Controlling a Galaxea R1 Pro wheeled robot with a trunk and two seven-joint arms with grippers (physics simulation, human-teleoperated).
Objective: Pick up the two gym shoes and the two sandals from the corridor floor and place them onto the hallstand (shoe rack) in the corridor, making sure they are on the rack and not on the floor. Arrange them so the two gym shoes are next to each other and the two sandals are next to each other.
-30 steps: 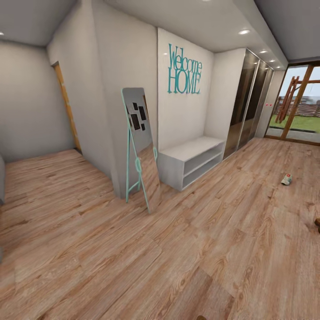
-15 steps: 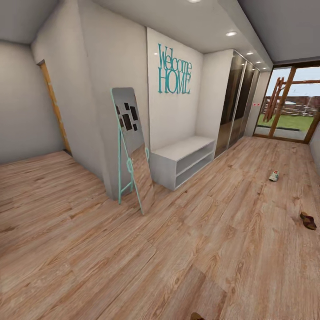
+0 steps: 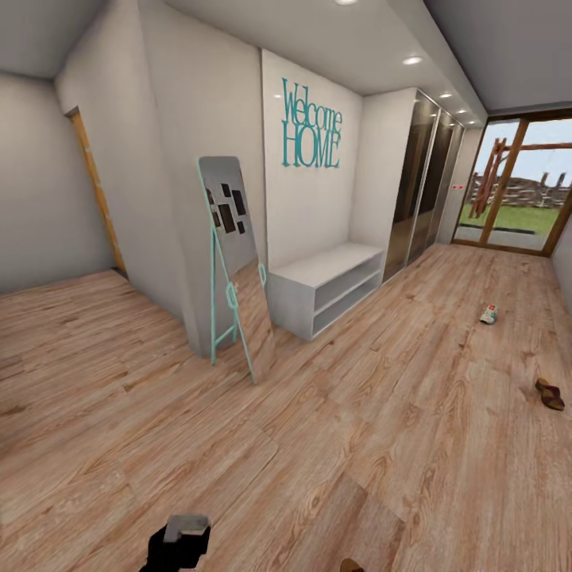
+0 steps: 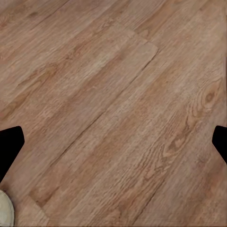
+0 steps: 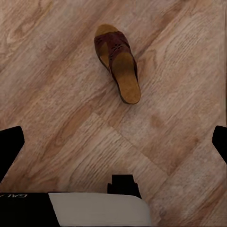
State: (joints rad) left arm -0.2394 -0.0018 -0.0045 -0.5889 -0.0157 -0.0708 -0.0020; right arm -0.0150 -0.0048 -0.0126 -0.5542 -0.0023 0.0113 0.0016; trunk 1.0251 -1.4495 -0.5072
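The hallstand (image 3: 330, 284) is a low pale unit against the wall under the teal lettering. One gym shoe (image 3: 488, 314) lies far off on the corridor floor (image 3: 381, 413) at the right. A brown sandal (image 3: 550, 394) lies nearer, by the right edge, and the tip of another sandal (image 3: 352, 566) peeks in at the bottom edge. In the right wrist view a brown sandal (image 5: 117, 61) lies flat on the planks, ahead of my open right gripper (image 5: 113, 142). My left gripper (image 4: 113, 142) is open over bare planks. A black part of my left arm (image 3: 179, 542) shows low in the head view.
A teal-framed standing mirror (image 3: 232, 262) leans beside the hallstand. Dark glossy wardrobe doors (image 3: 421, 191) run along the wall to a glass door (image 3: 520, 187). A cream-white rounded edge (image 4: 4, 208) sits by the left fingertip; what it is cannot be told.
The camera turned right over the first half second, bringing the far sandal into view, then held still. The black part of my left arm has risen into the bottom of the head view.
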